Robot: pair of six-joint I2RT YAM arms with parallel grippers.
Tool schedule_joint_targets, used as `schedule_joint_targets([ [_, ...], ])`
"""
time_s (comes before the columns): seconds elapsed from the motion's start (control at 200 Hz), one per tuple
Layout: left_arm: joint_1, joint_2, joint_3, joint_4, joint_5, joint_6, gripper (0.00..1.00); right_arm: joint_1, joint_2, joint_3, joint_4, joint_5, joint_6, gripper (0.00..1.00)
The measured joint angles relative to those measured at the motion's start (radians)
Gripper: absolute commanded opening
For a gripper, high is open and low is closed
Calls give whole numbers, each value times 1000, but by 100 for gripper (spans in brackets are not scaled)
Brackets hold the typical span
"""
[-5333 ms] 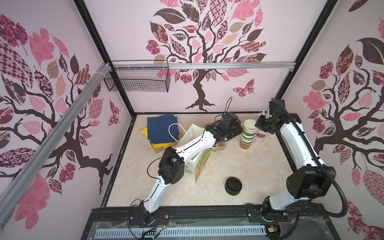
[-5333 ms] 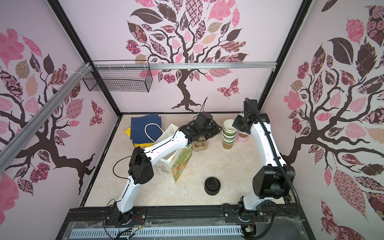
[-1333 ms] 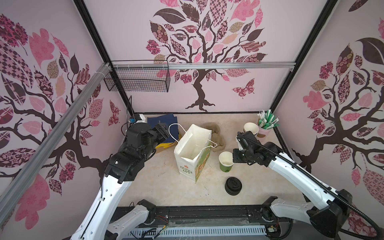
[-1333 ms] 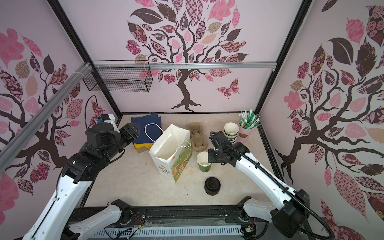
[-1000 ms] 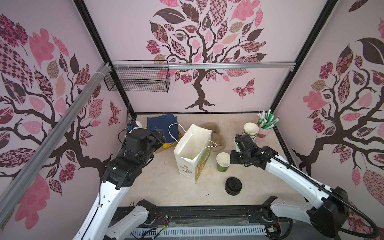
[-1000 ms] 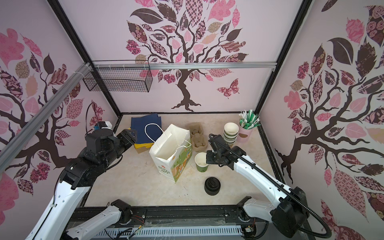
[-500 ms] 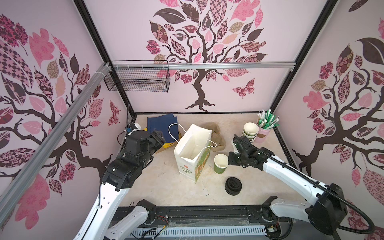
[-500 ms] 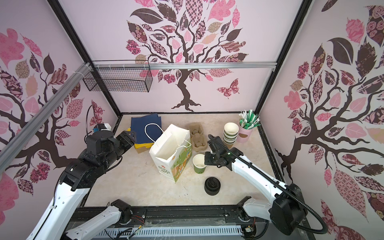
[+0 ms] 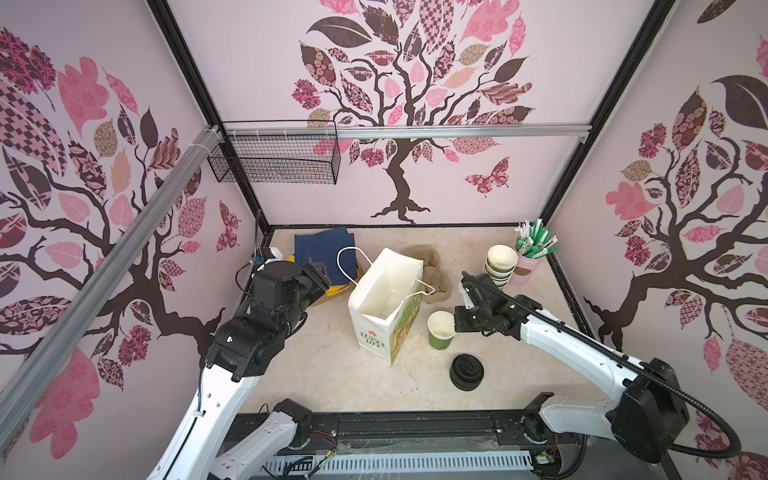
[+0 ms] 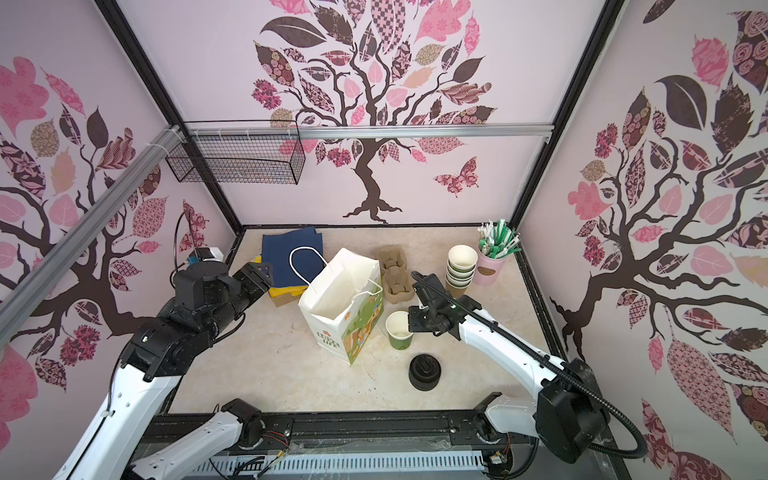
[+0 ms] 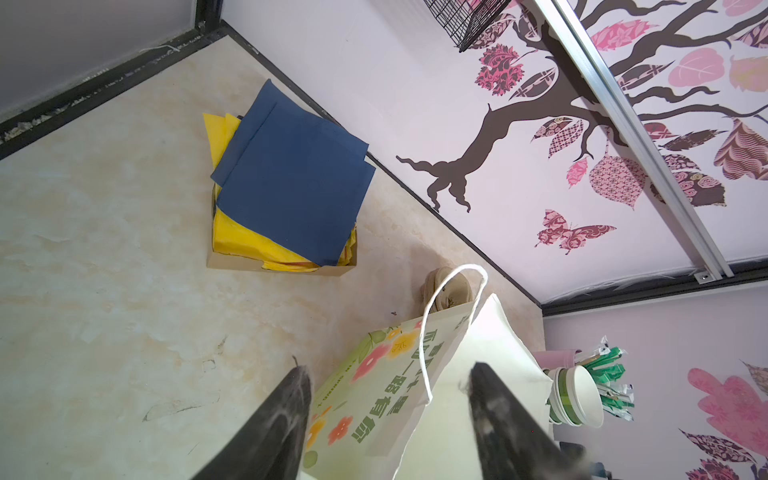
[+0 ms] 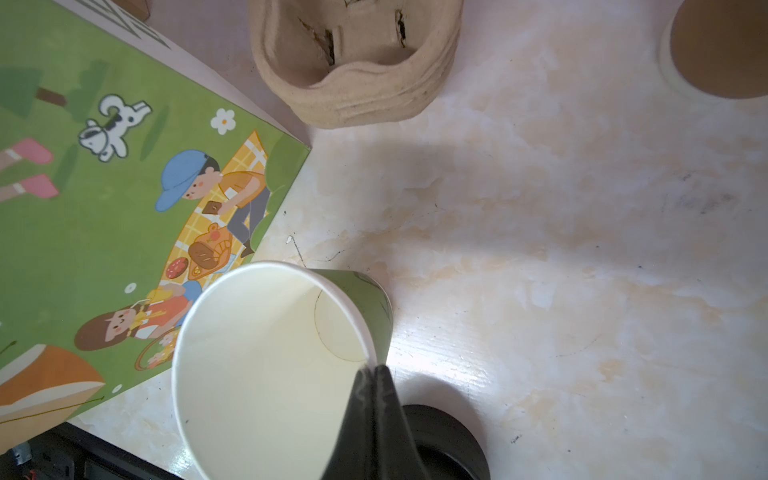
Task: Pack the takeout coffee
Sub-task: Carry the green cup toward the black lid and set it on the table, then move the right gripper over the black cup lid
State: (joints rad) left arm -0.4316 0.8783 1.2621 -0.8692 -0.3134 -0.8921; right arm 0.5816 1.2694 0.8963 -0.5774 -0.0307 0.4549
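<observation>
Cup (image 12: 266, 353): green, no lid on it yet. Your right claw (image 12: 370, 372) has it by the rim. I can't tell if the base is touching the table.
Right claw: pressed together on the cup wall. I'd guess you grabbed the rim to leave the mouth clear for capping.
Bag (image 9: 376, 338): upright with the mouth open, just past the cup from that claw, so it's a short hop in.
Lids (image 9: 466, 372): black stack on the table, just under and behind the right claw. That's probably what this cup needs first.
Carrier (image 12: 357, 62): pulp tray ahead of the right claw, beyond the cup, with nothing in it.
Left claw (image 11: 389, 368): spread and holding nothing, up high with the bag's handle right in front of it. Looks parked to steady the bag.
</observation>
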Motion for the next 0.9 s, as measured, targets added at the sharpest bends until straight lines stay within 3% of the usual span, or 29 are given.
schedule_joint_targets([
  [0.07, 0, 0, 0, 0, 0, 0, 64, 0, 4, -2, 6, 0, -7, 8],
  [0.17, 0, 0, 0, 0, 0, 0, 64, 0, 4, -2, 2, 0, -16, 34],
  [0.295, 0, 0, 0, 0, 0, 1, 65, 0, 1, 18, -37, 1, -17, 54],
  [0.585, 0, 0, -3, 15, 8, 1, 66, 16, -91, 102, -266, -4, 34, 65],
  [0.77, 0, 2, -18, 25, 20, 1, 66, 169, -169, -8, -382, -14, 159, 76],
  [0.895, 0, 3, -25, 31, 29, 0, 66, 188, -171, -89, -389, -20, 209, 79],
])
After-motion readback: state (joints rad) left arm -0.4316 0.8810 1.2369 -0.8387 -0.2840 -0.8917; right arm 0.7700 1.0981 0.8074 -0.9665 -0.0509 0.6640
